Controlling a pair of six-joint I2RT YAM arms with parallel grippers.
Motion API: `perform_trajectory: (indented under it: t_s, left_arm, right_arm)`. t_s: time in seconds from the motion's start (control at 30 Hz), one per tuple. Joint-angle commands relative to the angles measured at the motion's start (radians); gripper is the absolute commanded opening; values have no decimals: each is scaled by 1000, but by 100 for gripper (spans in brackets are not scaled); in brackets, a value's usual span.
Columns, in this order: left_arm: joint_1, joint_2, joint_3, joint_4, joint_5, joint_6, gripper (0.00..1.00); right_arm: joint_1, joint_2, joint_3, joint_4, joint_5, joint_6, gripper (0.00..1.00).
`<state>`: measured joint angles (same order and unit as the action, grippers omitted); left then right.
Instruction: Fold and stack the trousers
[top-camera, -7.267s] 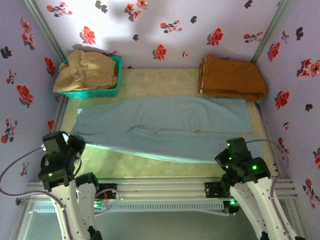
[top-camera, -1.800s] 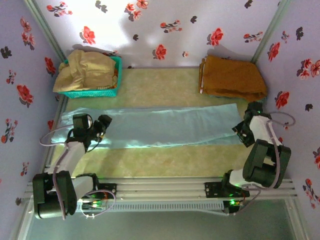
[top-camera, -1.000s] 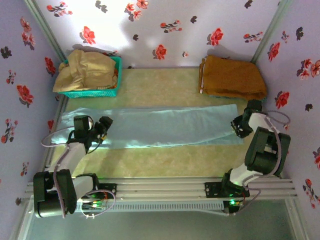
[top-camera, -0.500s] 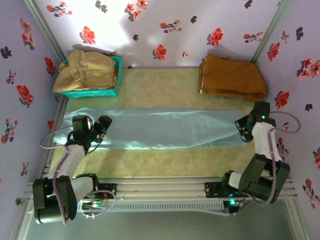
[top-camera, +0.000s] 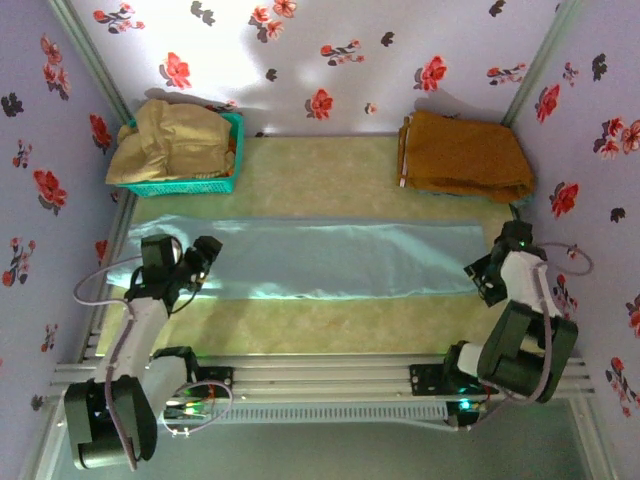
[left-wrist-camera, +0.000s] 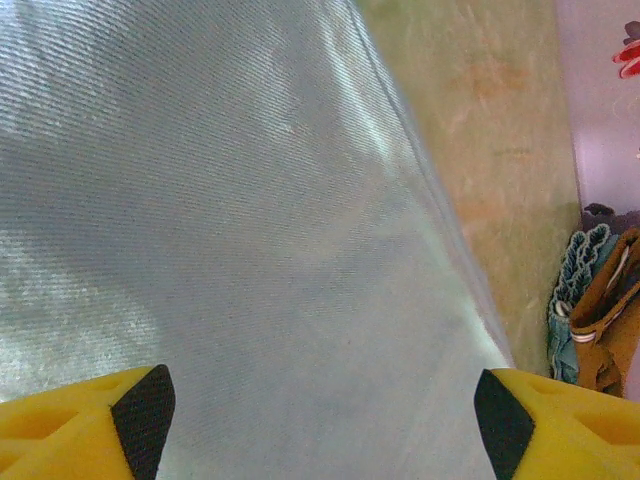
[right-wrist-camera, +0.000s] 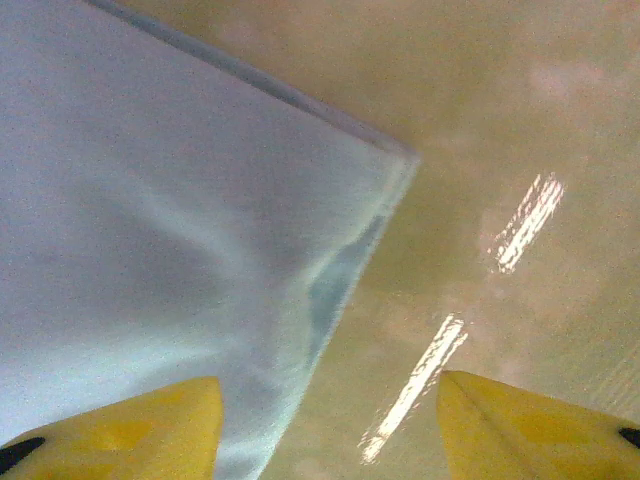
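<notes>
Flowered walls close in around the yellow-green table, which is bare along its near edge. Trousers lie flat in a long strip from one gripper to the other. Left gripper stands wide above the cloth. Right gripper, jaws apart, straddles the strip's corner, which its wrist view shows lying flat.
</notes>
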<state>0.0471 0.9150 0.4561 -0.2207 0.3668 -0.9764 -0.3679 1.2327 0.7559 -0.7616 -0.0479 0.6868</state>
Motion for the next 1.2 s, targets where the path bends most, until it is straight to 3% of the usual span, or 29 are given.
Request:
perform_trajectory:
  t_s: [0.0, 0.1, 0.13, 0.23, 0.27, 0.43, 0.6, 0.73, 0.9, 1.1, 1.17]
  left_arm:
    - [-41, -22, 88, -96, -47, 53, 82]
    - [-154, 17, 140, -87, -125, 54, 82]
    - [-192, 47, 150, -69, -148, 45, 82]
    - [-261, 154, 145, 33, -172, -2, 80]
    - [-267, 188, 129, 92, -172, -26, 79]
    - [-248, 298, 35, 222, -270, -68, 76]
    - [-151, 381, -65, 268, -279, -157, 77]
    - [-66, 357, -108, 233, -264, -165, 77]
    - [47, 315, -23, 119, -222, -68, 78]
    - [90, 244, 155, -95, -195, 52, 80]
    - [86, 216, 199, -130, -175, 61, 80]
  right_arm:
    - [131, -104, 96, -17, 4, 6, 64]
    - [290, -46, 151, 32, 6, 38, 61]
    - [309, 1, 154, 69, -20, 53, 52]
    - [307, 142, 143, 189, -45, 101, 4]
    - [305, 188, 136, 231, -37, 109, 0]
    - [214, 380, 121, 353, -25, 133, 0]
    - [111, 503, 150, 393, -75, 130, 0]
    - [88, 535, 223, 352, -123, 116, 12]
    - [89, 549, 289, 290, -188, 81, 18]
    - [123, 436, 325, 191, -288, 9, 26]
    - [137, 397, 363, 118, -263, -29, 35]
